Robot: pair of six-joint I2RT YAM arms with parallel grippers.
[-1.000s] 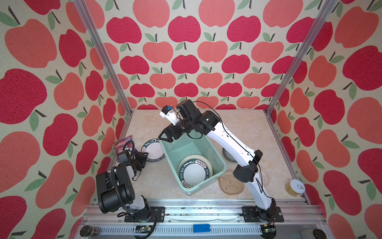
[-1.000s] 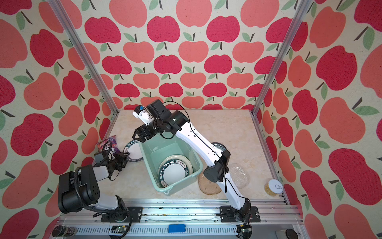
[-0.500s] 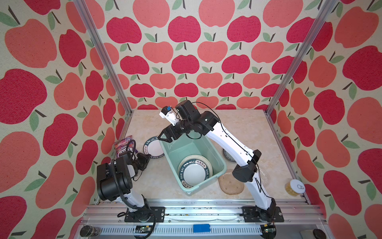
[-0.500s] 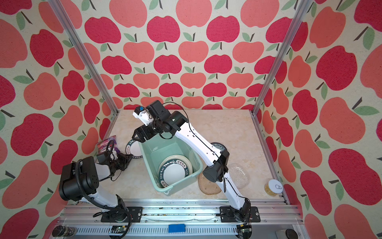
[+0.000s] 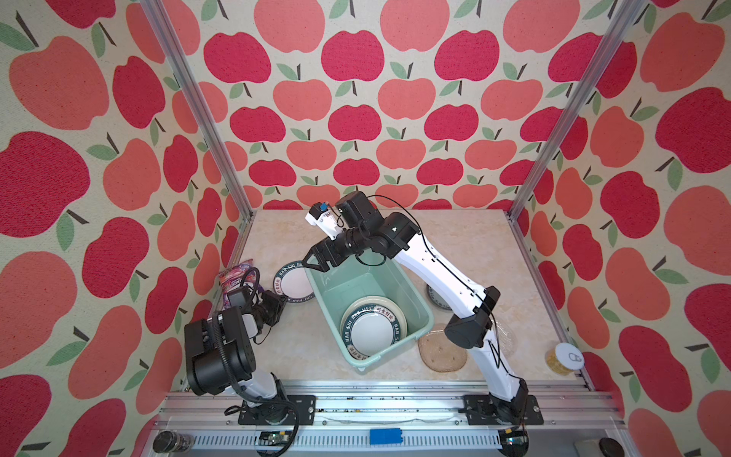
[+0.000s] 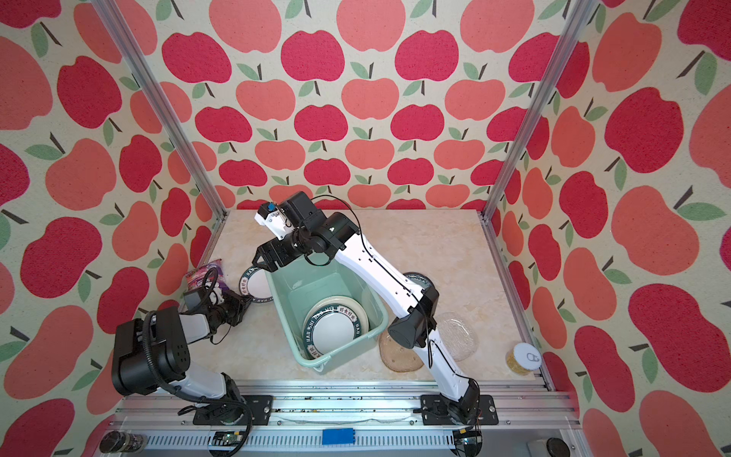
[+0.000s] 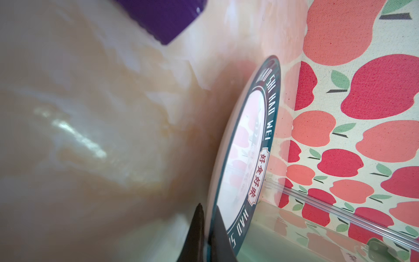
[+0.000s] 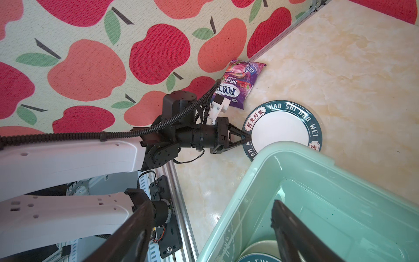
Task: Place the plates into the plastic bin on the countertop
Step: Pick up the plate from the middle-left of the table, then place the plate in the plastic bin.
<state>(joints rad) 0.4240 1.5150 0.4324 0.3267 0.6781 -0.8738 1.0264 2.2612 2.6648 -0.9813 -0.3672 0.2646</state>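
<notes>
Mint-green bin (image 5: 348,285) sits skewed mid-countertop (image 5: 455,237), open side up. Inside it a white plate with dark lettered rim (image 5: 374,326) lies flat on a larger pale plate (image 5: 395,308). Second lettered-rim plate (image 5: 292,283) is outside, just beside the bin's far-left corner, near rim pinched tight by left gripper (image 8: 247,136). Tan squarish plate (image 5: 441,352) lies flat by the bin's near-right side, clear glass plate (image 6: 459,336) next to it, teal-rimmed plate (image 5: 434,297) beyond, half hidden

Six plates (image 5: 292,283) (image 5: 374,328) (image 5: 379,299) (image 5: 435,297) (image 5: 441,352) (image 6: 461,336), one bin (image 5: 356,283), bag (image 5: 235,277) and can (image 5: 563,358)

Left claw (image 8: 248,137) pinched closed down low; right claw (image 5: 311,264) spread wide.
</notes>
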